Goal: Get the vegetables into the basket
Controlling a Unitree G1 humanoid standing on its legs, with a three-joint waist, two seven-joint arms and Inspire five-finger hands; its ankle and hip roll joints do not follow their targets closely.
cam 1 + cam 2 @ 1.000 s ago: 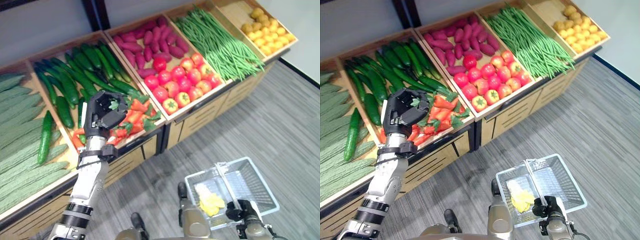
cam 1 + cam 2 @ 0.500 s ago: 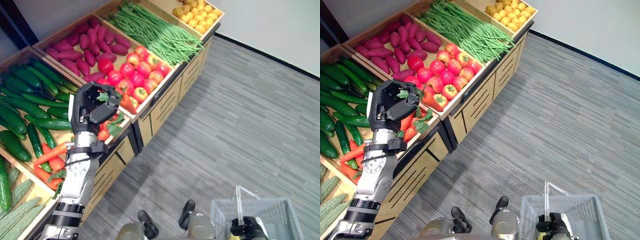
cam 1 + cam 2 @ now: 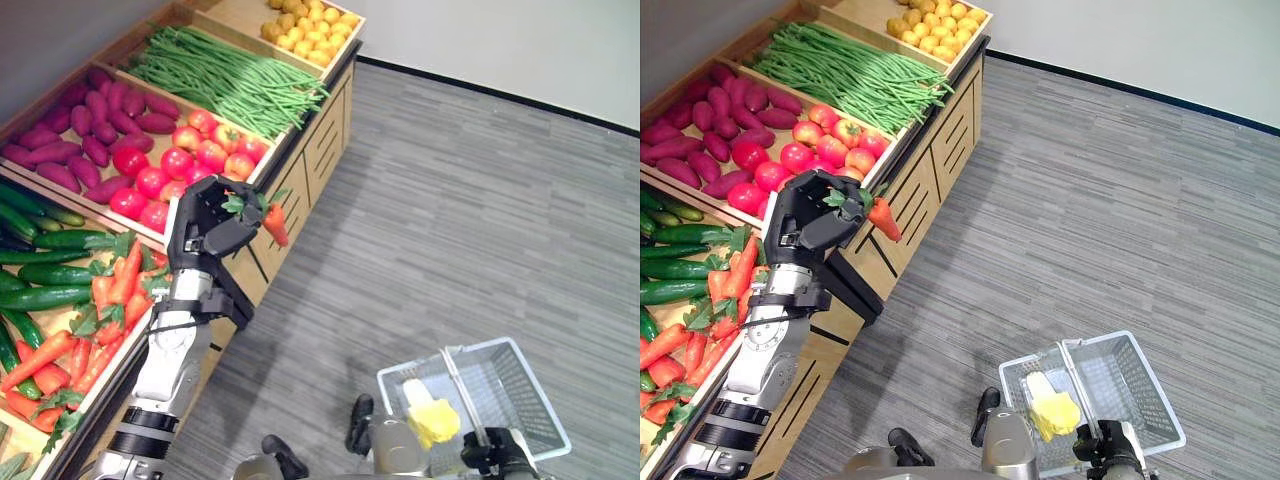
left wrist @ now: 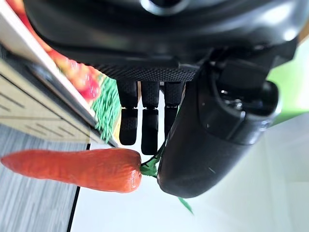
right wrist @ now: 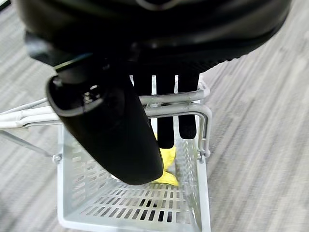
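Nearest, the right hand (image 3: 497,450) is curled round the handle of the wire basket (image 3: 520,390), which already contains a yellow item (image 3: 432,420). Further out, the left hand (image 3: 210,215) pinches a carrot (image 3: 274,222) by its green top, clear of the produce stand (image 3: 300,150) and well apart from the basket. Judgement: one vegetable in transit, deposit outstanding; more carrots (image 3: 110,300) lie in the stand.

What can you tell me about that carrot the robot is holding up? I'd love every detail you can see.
The small orange carrot is short and tapered, with a smooth, glossy skin and a tuft of green leaves at its thick end. The robot's dark left hand pinches it by those leaves, so the orange body sticks out sideways, free in the air past the front edge of the wooden vegetable stand, tip pointing down and away from the hand.
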